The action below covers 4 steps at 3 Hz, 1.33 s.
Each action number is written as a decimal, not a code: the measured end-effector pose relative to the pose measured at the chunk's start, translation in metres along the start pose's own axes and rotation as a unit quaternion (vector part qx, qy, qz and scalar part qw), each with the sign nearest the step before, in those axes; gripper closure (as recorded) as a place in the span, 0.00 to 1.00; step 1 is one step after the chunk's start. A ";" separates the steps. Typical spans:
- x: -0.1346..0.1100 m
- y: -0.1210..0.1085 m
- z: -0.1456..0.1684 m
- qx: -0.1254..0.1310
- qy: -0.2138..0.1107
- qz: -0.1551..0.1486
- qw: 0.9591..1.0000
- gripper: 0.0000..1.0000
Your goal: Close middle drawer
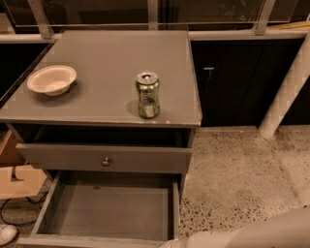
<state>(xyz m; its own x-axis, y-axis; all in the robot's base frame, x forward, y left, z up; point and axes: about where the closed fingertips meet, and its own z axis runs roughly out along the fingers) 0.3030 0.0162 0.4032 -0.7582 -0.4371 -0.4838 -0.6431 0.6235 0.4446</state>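
Middle drawer [109, 213] gapes open, plain grey inside; hand unseen.

I have one camera, set high and in front of a grey cabinet [101, 72]. It tilts steeply down, so I see the whole tabletop and look straight into the middle drawer [109, 213], which stands pulled out toward me at the bottom edge. The view faces dark glass panels [97, 12] behind the cabinet, with speckled floor [232, 169] to the right. It sits close, and the cabinet fills the left two thirds. A pale stretch of my arm [252, 235] crosses the bottom right corner; the gripper lies outside the frame.
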 end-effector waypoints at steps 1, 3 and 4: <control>-0.017 0.005 0.012 -0.006 -0.019 -0.015 1.000 1.00; -0.032 0.003 0.022 0.001 -0.035 -0.024 0.999 1.00; -0.051 0.005 0.027 0.003 -0.057 -0.035 0.998 1.00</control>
<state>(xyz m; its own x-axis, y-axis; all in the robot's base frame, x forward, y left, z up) 0.3414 0.0588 0.4092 -0.6943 -0.4038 -0.5957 -0.6933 0.5975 0.4030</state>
